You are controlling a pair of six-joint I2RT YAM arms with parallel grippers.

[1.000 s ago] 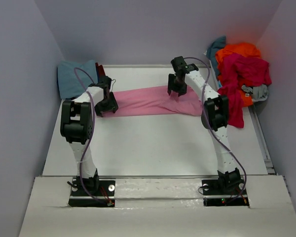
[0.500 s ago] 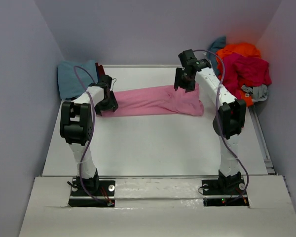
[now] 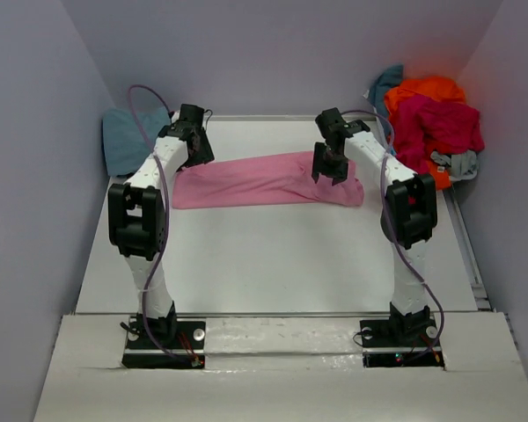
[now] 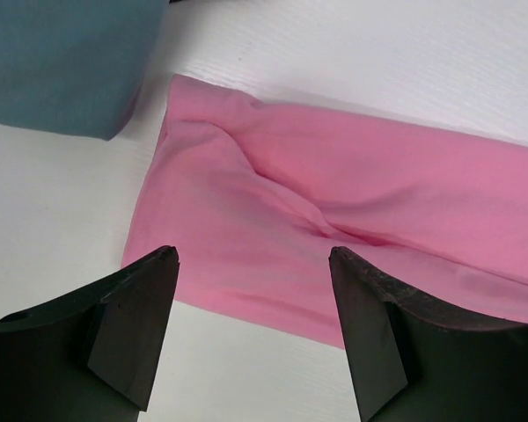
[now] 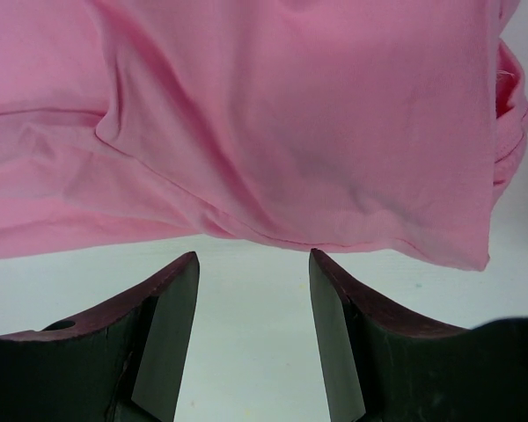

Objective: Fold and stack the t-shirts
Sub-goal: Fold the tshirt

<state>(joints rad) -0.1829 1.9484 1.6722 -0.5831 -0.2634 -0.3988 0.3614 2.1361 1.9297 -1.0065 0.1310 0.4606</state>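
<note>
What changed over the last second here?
The left gripper pulled back from the pink shirt's left end toward the far edge, jaws open and empty. The right gripper shifted right over the shirt's right part, also open. The pink shirt, the blue shirt and the pile of shirts stayed put.

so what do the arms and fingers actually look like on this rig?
Left arm and right arm match: white links, bulky black joints, black bases, and a purple cable looped along each. Fingers are plain black wedges, with no markings visible.
</note>
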